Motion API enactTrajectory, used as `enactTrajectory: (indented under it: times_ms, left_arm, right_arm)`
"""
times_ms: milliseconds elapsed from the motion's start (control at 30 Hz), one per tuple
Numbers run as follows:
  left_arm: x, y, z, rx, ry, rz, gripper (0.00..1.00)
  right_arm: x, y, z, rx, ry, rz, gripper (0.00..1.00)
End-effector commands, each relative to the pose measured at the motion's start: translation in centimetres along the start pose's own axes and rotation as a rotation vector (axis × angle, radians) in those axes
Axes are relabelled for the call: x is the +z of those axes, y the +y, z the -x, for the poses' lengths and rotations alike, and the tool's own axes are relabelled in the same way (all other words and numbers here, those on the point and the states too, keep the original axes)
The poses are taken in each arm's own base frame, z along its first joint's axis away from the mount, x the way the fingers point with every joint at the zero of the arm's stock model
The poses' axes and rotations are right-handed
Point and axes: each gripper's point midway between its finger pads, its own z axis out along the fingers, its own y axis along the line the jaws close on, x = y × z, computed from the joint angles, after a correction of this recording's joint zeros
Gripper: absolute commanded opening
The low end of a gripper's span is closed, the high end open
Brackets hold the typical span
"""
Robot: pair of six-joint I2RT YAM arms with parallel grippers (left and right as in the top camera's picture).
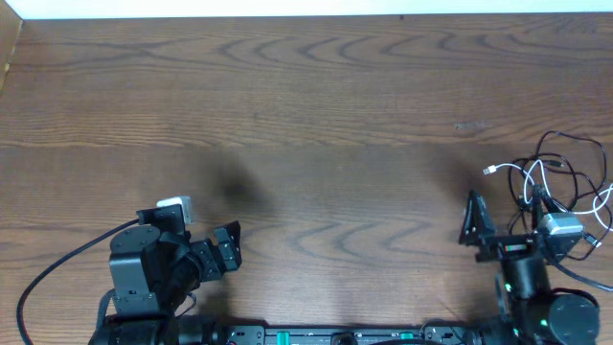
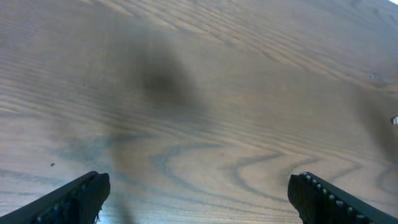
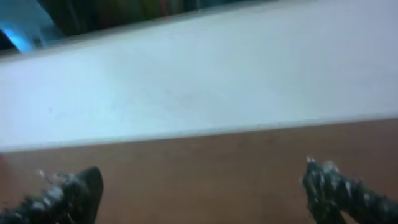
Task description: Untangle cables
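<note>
I look down from above and see a brown wooden desk [image 1: 316, 115]. The cables [image 1: 560, 182] lie in one messy pile at the far right side of the desk. A white cable [image 1: 518, 173] loops through the pile, and its small plug end sticks out to the left. The thin black cables [image 1: 575, 158] curl over and around it, so they are all mixed up together.

My right end effector [image 1: 471, 220] sits just to the left of the pile. It is wide open and holds nothing. It does not touch the cables. From the right wrist the picture is blurry, but I can see both fingers spread far apart over bare brown wood [image 3: 202, 180].

My left end effector [image 1: 228, 249] is far from the cables, near the bottom left of the desk. It is wide open too, with only bare wood between its fingers [image 2: 199, 183].
</note>
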Motion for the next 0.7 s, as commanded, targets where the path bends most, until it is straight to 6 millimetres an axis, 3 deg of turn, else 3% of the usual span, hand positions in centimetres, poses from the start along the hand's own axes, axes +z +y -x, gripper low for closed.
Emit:
enactTrajectory:
  times_ms: [0,200,333,500,667]
  left_arm:
    - [0.2,0.4,-0.1,-0.017,0.002,0.017,0.96]
    - [0.2,0.4,-0.1,-0.017,0.002,0.017,0.96]
    - [0.2,0.4,-0.1,-0.017,0.002,0.017,0.96]
    - [0.2,0.4,-0.1,-0.017,0.002,0.017,0.96]
    - [0.2,0.4,-0.1,-0.017,0.002,0.017,0.96]
  right_arm:
    - [0.7,-0.7,-1.4,-0.011,-0.047,-0.015,0.99]
    - [1.8,-1.7,-4.1,-0.011,-0.143,-0.020,0.99]
    - [1.9,-2.7,-6.2,-0.016,-0.056,-0.067,0.99]
    - [1.7,-3.5,-10.9,-0.014,0.138,-0.097,0.99]
    - [1.7,-2.9,-11.7,-0.008,0.172,-0.060,0.99]
